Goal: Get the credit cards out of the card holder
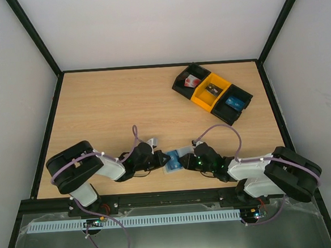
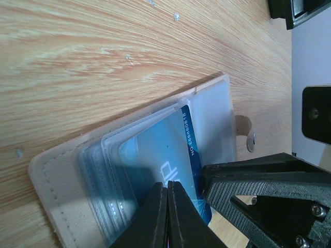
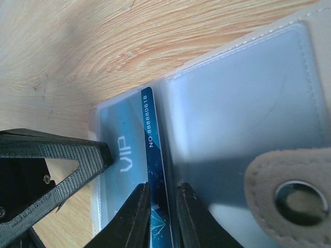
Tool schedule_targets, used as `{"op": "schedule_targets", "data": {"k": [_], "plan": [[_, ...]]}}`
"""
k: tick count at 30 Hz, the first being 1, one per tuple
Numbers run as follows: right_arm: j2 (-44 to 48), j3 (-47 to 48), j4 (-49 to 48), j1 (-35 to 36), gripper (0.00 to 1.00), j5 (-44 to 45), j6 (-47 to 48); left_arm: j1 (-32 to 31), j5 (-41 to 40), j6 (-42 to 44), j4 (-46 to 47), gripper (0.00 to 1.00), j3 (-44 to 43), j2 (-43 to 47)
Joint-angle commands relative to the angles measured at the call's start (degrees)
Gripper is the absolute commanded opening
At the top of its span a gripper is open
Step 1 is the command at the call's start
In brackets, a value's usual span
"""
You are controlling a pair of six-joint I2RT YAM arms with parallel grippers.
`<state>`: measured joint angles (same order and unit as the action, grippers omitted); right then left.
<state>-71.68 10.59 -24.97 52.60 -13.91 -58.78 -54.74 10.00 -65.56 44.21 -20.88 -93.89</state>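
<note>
Card holder (image 1: 171, 160): lies open and flat on the wooden table (image 1: 108, 116), close to the near edge, directly between the two grippers; shows, in the wrist views, a pale stitched border, clear pockets stacked like pages, and a snap tab (image 3: 289, 194) on one edge.

Credit card (image 3: 151, 121): sits in one of the clear pockets, bright blue, marked "VIP" with a printed number along one long edge; looks uncovered along that numbered edge and dulled under the film elsewhere.

Left gripper (image 2: 167, 187): comes in from the left; presses its fingers together with no gap, tips down on the pocket over the card; cannot tell whether any film is caught between them.

Right gripper (image 3: 163, 186): comes in from the right; straddles the numbered edge of the credit card, the narrow slit between its fingers filled by that dark-blue strip; stands just beside the left gripper, over the same pocket.

Far right corner: holds three bins in a slanted row, well apart from the holder; first black bin (image 1: 179, 80) with a red-and-white item (image 1: 193, 81); yellow bin (image 1: 199, 100) with a small dark item (image 1: 212, 89); second black bin (image 1: 227, 117) with another blue card (image 1: 234, 102).
</note>
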Motion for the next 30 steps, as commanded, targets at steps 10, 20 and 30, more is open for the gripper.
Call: {"op": "schedule_targets", "data": {"k": [10,20,30], "plan": [[-4.7,-3.3,-7.5,-0.5,0.15,-5.6,-3.0,-0.5,-1.6,0.0,-3.7,0.03,2.5,-1.7],[-6.7,-4.8,-10.5,-1.4,0.02,-6.1,-3.3,-0.7,-2.0,-0.6,-2.8,0.03,3.9,-1.5],[-5.9,-7.1,-14.5,-1.9,0.02,-5.9,-4.1,-0.8,-4.7,0.7,-8.1,0.20,3.6,2.9]]}}
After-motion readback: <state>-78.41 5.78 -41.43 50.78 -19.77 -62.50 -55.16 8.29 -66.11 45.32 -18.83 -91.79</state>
